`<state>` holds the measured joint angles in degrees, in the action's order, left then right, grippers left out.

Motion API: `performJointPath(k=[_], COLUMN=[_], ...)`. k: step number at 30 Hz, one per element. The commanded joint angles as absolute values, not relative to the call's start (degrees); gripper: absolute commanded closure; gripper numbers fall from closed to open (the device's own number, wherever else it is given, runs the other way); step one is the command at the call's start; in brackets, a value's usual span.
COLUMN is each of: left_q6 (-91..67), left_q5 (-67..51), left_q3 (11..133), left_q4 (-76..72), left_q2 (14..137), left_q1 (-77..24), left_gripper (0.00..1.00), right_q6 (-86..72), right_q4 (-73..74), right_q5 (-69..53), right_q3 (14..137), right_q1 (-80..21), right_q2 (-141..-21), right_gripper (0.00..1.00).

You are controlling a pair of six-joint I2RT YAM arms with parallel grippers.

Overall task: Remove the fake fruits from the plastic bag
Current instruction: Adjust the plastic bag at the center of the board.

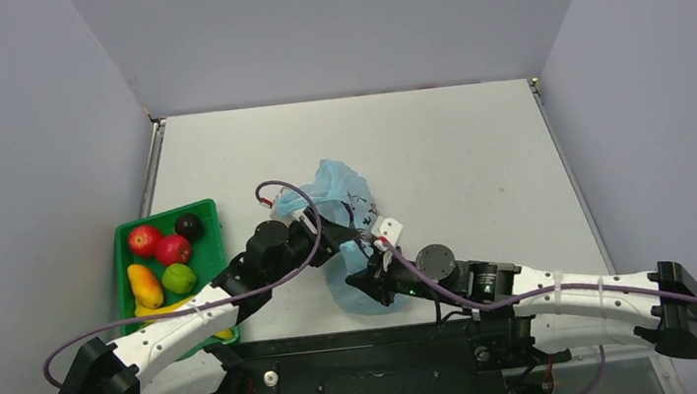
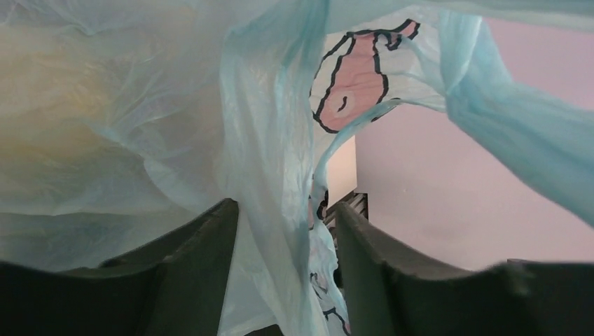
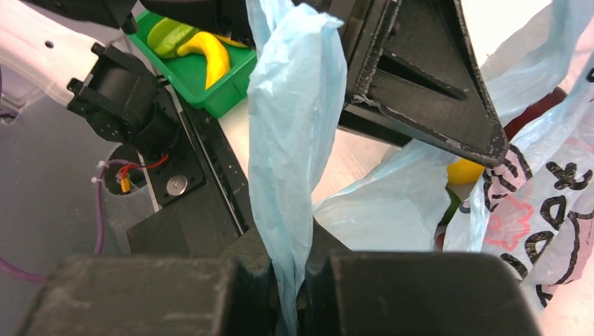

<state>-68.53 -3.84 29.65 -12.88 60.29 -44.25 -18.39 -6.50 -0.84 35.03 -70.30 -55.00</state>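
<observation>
Right wrist: right gripper (image 3: 291, 280) is clamping the plastic bag (image 3: 294, 105) tight; left gripper (image 2: 287, 210), jaws parted, is straddling film. Spreading gently should expose the fake fruits (image 3: 464, 171).

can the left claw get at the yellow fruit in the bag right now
Probably not yet. The left claw is open at the plastic bag, but a fold of film hangs between its fingers and the yellow fruit sits behind more film.
</observation>
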Motion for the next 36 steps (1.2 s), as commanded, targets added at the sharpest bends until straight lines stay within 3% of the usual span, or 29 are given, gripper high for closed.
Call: performJointPath(k=[1, 2, 4, 7, 11, 14, 18, 20, 21, 23, 28, 33, 36], left_q6=[-63.14, -62.9, -62.55, -62.15, -62.1, -64.96, -68.56, -68.94, -69.19, -71.28, -73.35, -75.44, -75.0], left_q5=[-1.66, -1.82, -1.72, -1.84, -2.16, -3.2, -8.41, -10.83, -11.91, -13.21, -19.51, -24.79, -25.87], left_q3=[33.61, 33.51, 33.26, 32.77, 31.85, 28.74, 27.16, 28.72, 29.21, 30.52, 37.65, 43.35, 43.74], left_q4=[-9.75, -9.78, -9.98, -10.53, -11.8, -16.05, -24.6, -26.2, -27.6, -31.53, -36.25, -38.9, -38.35], left_q2=[60.55, 60.56, 60.55, 60.49, 59.79, 58.89, 60.56, 63.88, 64.72, 67.33, 76.99, 81.82, 81.91], left_q1=[-45.04, -45.02, -45.0, -44.87, -44.33, -42.55, -38.84, -38.15, -38.08, -37.86, -34.67, -32.13, -32.04], left_gripper=[0.6, 0.83, 1.0, 1.0, 1.0, 1.0, 1.0, 1.0, 1.0, 1.0, 1.0, 1.0, 1.0], right_q6=[-16.14, -15.85, -15.79, -17.34, -18.31, -18.02, -18.58, -17.34, -16.62, -12.47, -3.4, -3.04, -5.9], right_q4=[-5.94, -4.87, -3.39, -3.33, -3.74, -3.74, -3.76, -3.1, -2.66, -0.85, 8.05, 12.71, 13.68], right_q5=[1.96, 3.65, 7.07, 8.32, 8.98, 6.08, 3.21, 4.97, 6.65, 7.82, 13.51, 27.68, 37.24], right_q3=[37.91, 38.44, 39.13, 38.99, 37.84, 36.89, 36.85, 37.68, 38.12, 39.31, 41.7, 42.65, 43.92], right_q1=[-73.13, -73.61, -75.14, -75.49, -75.44, -75.43, -75.54, -76.53, -76.76, -77.23, -80.76, -86.44, -87.07], right_q2=[-56.42, -56.77, -57.99, -58.75, -56.01, -54.07, -56.59, -59.06, -59.33, -59.8, -63.12, -72.26, -78.46], right_gripper=[1.0, 0.94, 0.87, 0.78, 0.52, 0.43, 0.6, 0.72, 0.86, 1.0, 1.0, 1.0, 0.93])
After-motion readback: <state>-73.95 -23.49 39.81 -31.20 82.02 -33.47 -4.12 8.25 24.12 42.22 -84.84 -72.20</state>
